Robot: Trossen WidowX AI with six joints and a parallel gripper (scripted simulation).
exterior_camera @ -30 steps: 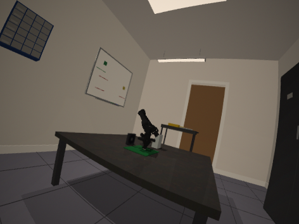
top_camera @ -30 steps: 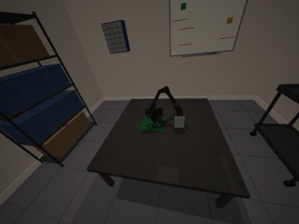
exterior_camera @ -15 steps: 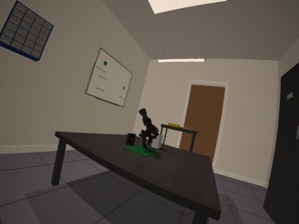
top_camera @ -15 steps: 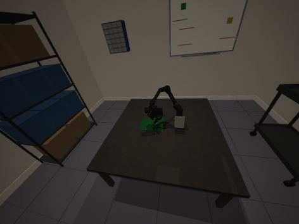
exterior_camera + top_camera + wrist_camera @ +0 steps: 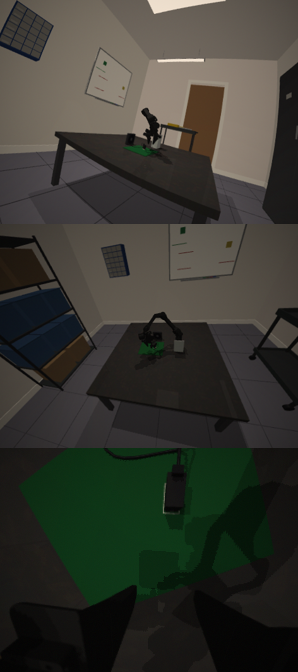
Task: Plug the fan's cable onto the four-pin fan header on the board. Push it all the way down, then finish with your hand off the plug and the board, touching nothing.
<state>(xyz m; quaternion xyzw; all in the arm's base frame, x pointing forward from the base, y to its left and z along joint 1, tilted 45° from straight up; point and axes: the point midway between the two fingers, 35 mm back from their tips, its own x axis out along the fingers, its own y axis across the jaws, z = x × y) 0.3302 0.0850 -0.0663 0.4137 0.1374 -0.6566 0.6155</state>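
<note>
The green board (image 5: pixel 144 350) (image 5: pixel 134 149) (image 5: pixel 95 523) lies flat on the table. The dark plug (image 5: pixel 175 490) is at the pale fan header (image 5: pixel 171 513), whose rim shows along the plug's left side and lower end. How deep the plug sits cannot be told. The black cable (image 5: pixel 142 456) runs from the plug's upper end and curves left. The black fan (image 5: pixel 157 336) (image 5: pixel 130 139) stands behind the board. My gripper (image 5: pixel 151 142) (image 5: pixel 165 592) is open and empty, off the plug; the plug shows beyond the fingertips in the wrist view.
The arm's white base block (image 5: pixel 178 346) stands on the dark table (image 5: pixel 136 382) to the right of the board in the top view. The arm's shadow falls across the board and table. A shelf rack stands left of the table and a cart right of it.
</note>
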